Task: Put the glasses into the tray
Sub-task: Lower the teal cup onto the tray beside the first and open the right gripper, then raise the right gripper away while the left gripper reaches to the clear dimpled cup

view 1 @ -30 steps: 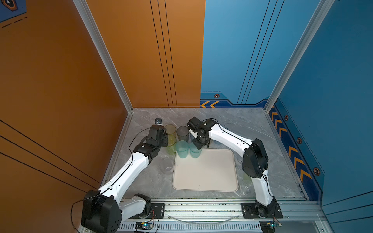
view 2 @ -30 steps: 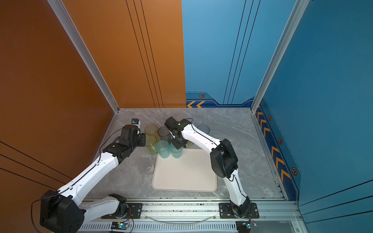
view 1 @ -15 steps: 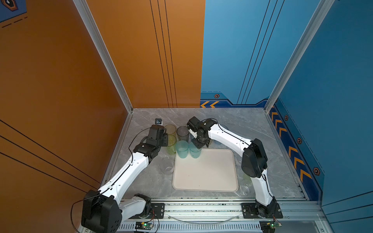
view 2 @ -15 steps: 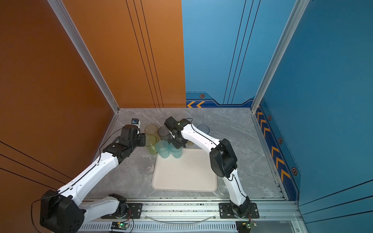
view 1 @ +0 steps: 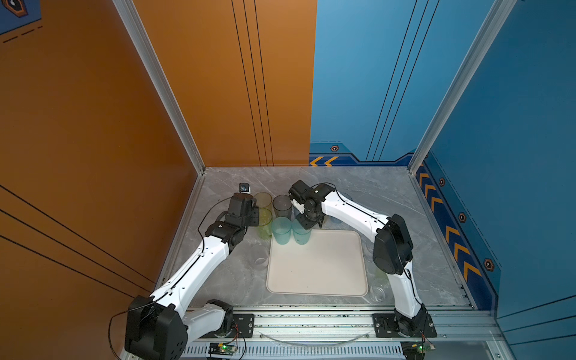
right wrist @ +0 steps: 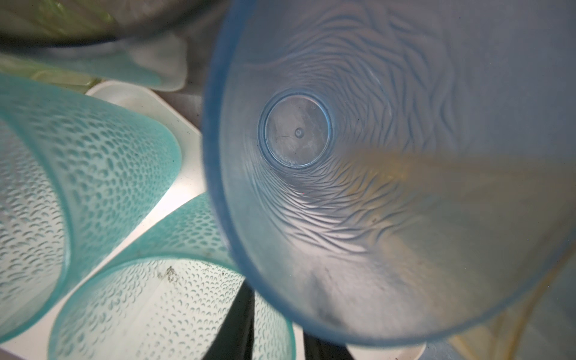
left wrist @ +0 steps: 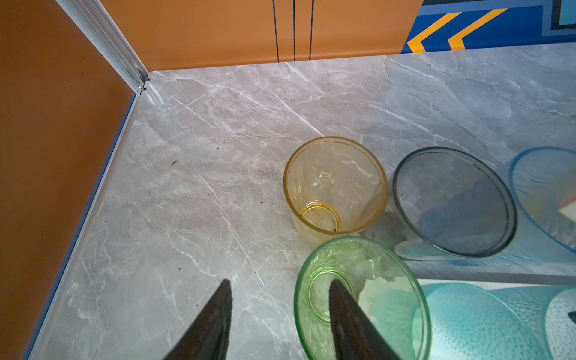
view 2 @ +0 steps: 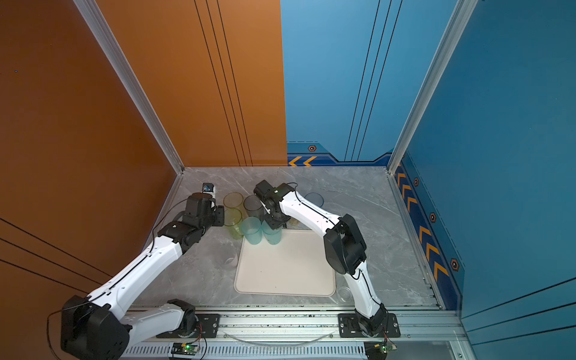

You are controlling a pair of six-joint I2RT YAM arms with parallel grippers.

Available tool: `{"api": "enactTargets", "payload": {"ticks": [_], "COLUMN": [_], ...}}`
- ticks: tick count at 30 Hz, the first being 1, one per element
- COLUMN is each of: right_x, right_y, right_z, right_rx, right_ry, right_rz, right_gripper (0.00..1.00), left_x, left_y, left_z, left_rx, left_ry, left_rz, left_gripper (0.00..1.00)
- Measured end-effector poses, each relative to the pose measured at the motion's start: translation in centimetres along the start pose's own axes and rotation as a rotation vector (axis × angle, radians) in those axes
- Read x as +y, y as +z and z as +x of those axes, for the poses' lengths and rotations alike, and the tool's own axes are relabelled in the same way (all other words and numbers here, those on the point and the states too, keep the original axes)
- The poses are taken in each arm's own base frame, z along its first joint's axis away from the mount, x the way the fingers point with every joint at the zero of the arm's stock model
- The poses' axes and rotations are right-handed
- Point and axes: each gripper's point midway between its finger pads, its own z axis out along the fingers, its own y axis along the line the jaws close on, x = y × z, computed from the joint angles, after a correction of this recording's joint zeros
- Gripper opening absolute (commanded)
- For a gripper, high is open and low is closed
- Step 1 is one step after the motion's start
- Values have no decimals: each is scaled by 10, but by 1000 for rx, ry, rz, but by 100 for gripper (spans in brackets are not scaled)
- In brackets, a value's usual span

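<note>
The cream tray (view 1: 314, 274) lies mid-table, seen in both top views (view 2: 283, 271). Two frosted teal glasses (view 1: 281, 232) (view 1: 301, 233) stand upright in its far left corner. My right gripper (view 1: 307, 221) is open just above the right-hand one (right wrist: 156, 311), one finger inside it and one outside, its wall loose between them (right wrist: 279, 324). A green glass (left wrist: 361, 299), a yellow glass (left wrist: 335, 187) and a smoke-grey glass (left wrist: 452, 202) stand on the table around the tray's far left corner. My left gripper (left wrist: 280, 282) is open, above and beside the green glass.
A tall blue glass (right wrist: 374, 156) stands close behind the right gripper, with a yellowish one (right wrist: 498, 311) beside it. Clear glasses stand left of the tray (view 1: 260, 258) and at its near right corner (view 1: 378, 290). The orange wall (left wrist: 46, 156) is near the left arm.
My right gripper's jaws have parted, letting go of the teal glass now standing in the tray. The left arm has not moved.
</note>
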Motion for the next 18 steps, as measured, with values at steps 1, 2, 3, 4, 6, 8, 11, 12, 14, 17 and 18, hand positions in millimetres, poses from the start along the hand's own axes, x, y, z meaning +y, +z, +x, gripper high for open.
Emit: {"api": "enactTargets", "payload": {"ticks": [1, 2, 3, 4, 6, 8, 11, 12, 14, 17, 18], "right_x": [0, 0, 0, -1, -1, -3, -5, -7, -9, -10, -10], "right_y": [0, 0, -1, -3, -10, -19, -35, -39, -46, -53, -54], "right_z": [0, 0, 0, -1, -2, -4, -6, -5, -4, 1, 3], "right_rx": [0, 0, -2, -6, -21, -43, -76, -84, -96, -102, -102], "right_ry": [1, 0, 1, 2, 4, 7, 13, 16, 21, 23, 23], "right_rz": [0, 0, 0, 0, -1, -3, -5, -5, -5, -6, -5], "right_gripper": [31, 31, 32, 33, 33, 33, 34, 34, 34, 34, 34], "left_x": [0, 0, 0, 0, 1, 2, 3, 3, 4, 6, 6], "left_y": [0, -1, -1, -1, -2, -2, -3, -3, -5, -8, -8], "left_z": [0, 0, 0, 0, 2, 6, 12, 13, 16, 18, 18], "left_rx": [-1, -1, -1, 0, 1, 10, 25, 27, 33, 37, 38], "left_ry": [0, 0, 0, 0, 0, 3, 8, 9, 11, 11, 10], "left_rz": [0, 0, 0, 0, 0, -2, -5, -5, -6, -7, -6], "left_gripper": [51, 51, 51, 51, 51, 50, 48, 48, 47, 44, 43]}}
